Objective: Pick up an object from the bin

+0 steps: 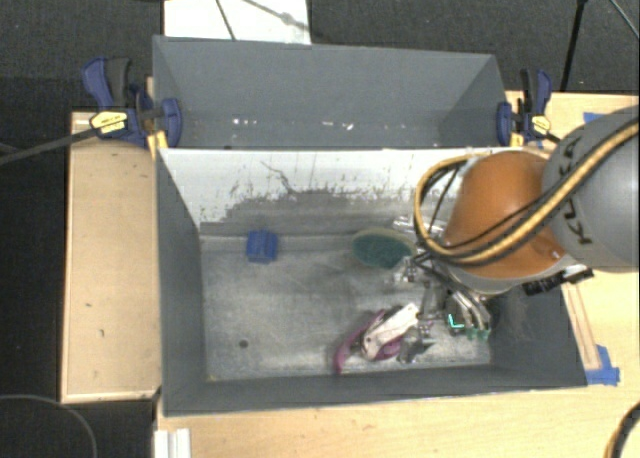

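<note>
Here I saw the pincer low by the bin's near wall, right beside a crumpled purple-and-white thing, though I could not tell whether it was clenched or released.

We see a grey arm with dark lettering, a rounded orange cover at the wrist, black and yellow cables looping round it, small metal tool with teal light.

A crumpled purple-and-white thing lies on the floor of the bin, close to its front wall, right of middle.
</note>
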Tool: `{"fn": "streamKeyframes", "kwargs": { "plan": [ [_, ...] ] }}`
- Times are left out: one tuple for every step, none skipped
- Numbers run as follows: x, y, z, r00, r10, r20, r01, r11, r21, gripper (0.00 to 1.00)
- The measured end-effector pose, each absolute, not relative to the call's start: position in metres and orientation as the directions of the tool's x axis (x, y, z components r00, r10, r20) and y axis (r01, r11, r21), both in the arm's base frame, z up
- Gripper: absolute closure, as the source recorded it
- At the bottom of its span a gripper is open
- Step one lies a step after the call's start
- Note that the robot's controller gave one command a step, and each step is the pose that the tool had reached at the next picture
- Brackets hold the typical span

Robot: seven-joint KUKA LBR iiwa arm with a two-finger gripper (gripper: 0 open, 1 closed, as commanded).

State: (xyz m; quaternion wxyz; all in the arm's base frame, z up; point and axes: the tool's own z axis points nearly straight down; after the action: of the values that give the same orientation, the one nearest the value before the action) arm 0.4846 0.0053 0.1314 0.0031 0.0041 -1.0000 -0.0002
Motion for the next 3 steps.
{"fn": "streamKeyframes", "kwargs": {
  "plan": [
    [0.487,0.035,0.072,-0.98,-0.2,-0.009,-0.2,0.98,-0.001,0.0],
    [0.489,0.035,0.074,-0.98,-0.198,-0.014,-0.198,0.98,-0.001,1.0],
    [0.49,0.043,0.201,-0.975,-0.223,-0.009,-0.223,0.975,-0.001,1.0]
  ]
}}
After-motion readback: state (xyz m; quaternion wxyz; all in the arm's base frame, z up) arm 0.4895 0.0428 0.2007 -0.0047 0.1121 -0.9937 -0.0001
